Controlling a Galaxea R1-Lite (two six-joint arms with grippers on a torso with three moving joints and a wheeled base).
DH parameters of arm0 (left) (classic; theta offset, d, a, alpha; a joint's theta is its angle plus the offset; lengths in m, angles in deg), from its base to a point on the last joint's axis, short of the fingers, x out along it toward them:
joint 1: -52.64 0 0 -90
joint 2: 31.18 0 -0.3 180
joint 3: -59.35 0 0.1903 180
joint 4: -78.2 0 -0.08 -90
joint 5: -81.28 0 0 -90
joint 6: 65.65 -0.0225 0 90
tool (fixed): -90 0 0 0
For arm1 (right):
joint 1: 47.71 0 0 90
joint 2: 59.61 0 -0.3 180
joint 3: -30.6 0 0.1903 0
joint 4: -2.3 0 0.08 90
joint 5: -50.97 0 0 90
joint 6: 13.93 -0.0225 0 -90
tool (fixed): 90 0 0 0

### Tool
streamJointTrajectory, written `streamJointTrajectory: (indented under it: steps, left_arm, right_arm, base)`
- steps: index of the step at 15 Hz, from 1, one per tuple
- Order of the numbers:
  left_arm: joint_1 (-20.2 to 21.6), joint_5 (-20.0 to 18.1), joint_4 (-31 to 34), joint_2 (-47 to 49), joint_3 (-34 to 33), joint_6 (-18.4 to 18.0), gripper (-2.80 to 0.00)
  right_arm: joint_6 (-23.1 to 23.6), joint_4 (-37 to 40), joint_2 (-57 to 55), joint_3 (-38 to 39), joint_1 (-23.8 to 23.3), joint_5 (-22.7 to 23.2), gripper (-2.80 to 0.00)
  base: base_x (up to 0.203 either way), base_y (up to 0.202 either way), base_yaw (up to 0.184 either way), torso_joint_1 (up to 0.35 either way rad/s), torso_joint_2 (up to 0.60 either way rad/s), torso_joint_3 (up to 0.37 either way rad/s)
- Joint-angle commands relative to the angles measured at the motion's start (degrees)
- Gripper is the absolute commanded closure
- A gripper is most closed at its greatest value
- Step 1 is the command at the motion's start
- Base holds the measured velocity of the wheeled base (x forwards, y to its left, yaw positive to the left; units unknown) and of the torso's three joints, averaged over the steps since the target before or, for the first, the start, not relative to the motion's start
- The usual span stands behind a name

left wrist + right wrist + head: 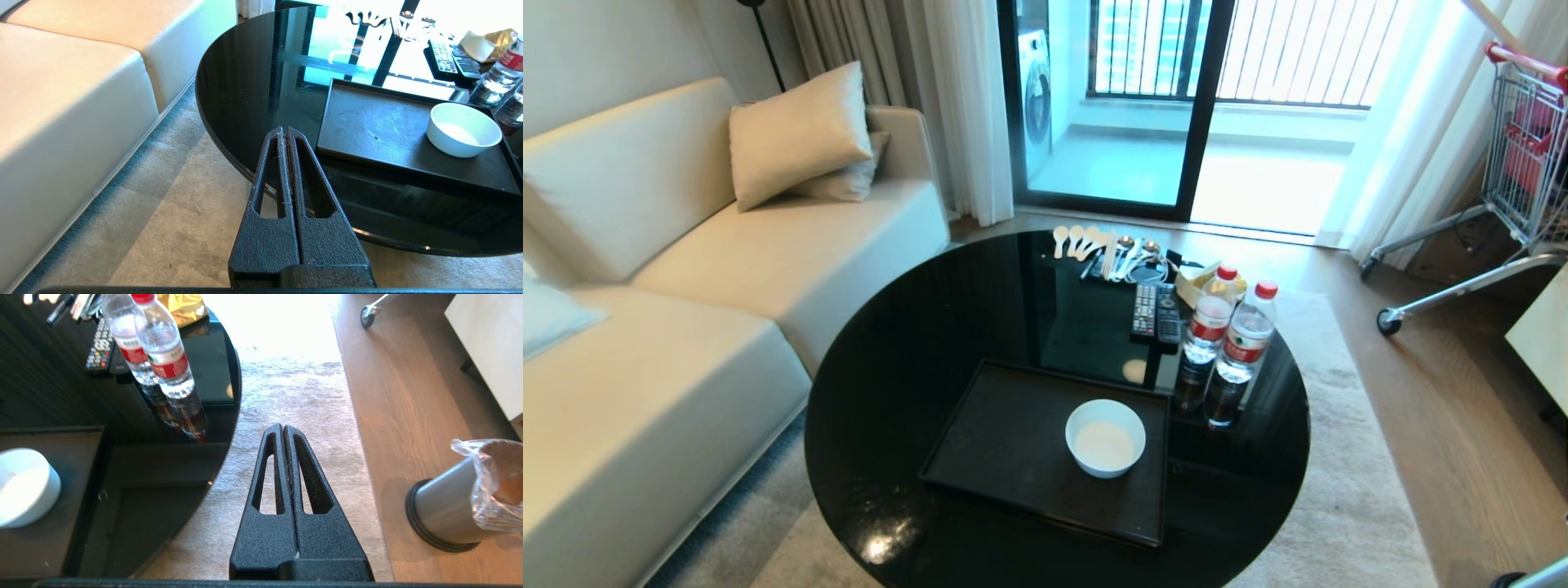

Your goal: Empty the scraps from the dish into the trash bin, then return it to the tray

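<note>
At the left of the head view a cream sofa (686, 269) with three cushions (800, 131) runs along the wall. The round glossy black table (915, 343) fills the centre, and on it lies the matte black tray (1005, 441), low in the frame. The white bowl (1105, 437) stands upright on the tray's right half, and it looks empty. Above it in the frame sit two remote controls (1156, 312), a row of spoons (1086, 241) at the table's far edge, and two red-capped water bottles (1229, 335) just right of the remotes. A shopping cart (1515, 163) stands at the upper right.

In the left wrist view the left gripper (284, 130) has its fingers pressed together, holding nothing, its tip over the table's near edge. The tray (367, 122) lies just right of the tip, and the bowl (463, 129) is farther right, well apart.

In the right wrist view the right gripper (282, 427) is also pressed together and empty, above the pale rug (294, 400). The bowl (24, 488) sits at the frame's left edge on the tray (49, 543), well apart from the fingers. The trash bin (449, 510), brushed metal with a clear bag liner, stands on the wooden floor (400, 396) at the lower right, apart from the gripper.
</note>
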Motion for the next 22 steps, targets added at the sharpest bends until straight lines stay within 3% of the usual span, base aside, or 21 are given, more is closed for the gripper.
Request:
streamJointTrajectory:
  steps: [1,5,8,9,11,14,18,22]
  left_arm:
    - [0.0,0.0,0.0,0.0,0.0,0.1,0.00]
    - [0.0,0.0,0.0,0.0,0.0,0.1,0.00]
    - [0.0,0.0,0.0,0.0,0.0,0.1,0.00]
    - [0.0,0.0,0.0,0.0,0.0,0.1,0.00]
    - [0.0,0.0,0.0,0.0,0.0,0.1,0.00]
    - [0.0,0.0,0.0,0.0,0.0,0.0,0.00]
    - [0.0,0.0,0.0,0.0,0.0,0.0,0.00]
    - [0.0,0.0,0.0,0.0,0.0,0.1,0.00]
  right_arm:
    - [1.0,-0.1,5.9,3.1,0.0,-0.1,0.00]
    - [5.4,1.0,15.0,8.0,0.0,0.1,0.00]
    - [6.6,9.4,24.6,8.3,0.2,1.4,0.00]
    - [6.7,12.1,27.2,8.6,0.1,4.0,0.00]
    - [6.9,15.6,30.2,9.5,-2.5,14.0,0.00]
    - [11.4,29.1,36.6,9.6,-5.0,20.2,0.00]
    - [12.2,30.4,48.3,9.6,-3.4,20.9,0.00]
    - [8.7,30.2,51.0,9.6,-2.8,20.7,0.00]
  base:
    - [0.000,0.000,0.000,0.000,0.00,0.000]
    - [0.000,0.000,0.000,0.000,0.00,0.000]
    - [0.000,0.000,0.000,0.000,0.00,0.000]
    - [0.000,0.000,0.000,0.000,0.00,0.000]
    - [0.000,0.000,0.000,0.000,0.00,0.000]
    - [0.000,0.000,0.000,0.000,0.00,0.000]
    - [0.000,0.000,0.000,0.000,0.00,0.000]
    - [0.000,0.000,0.000,0.000,0.00,0.000]
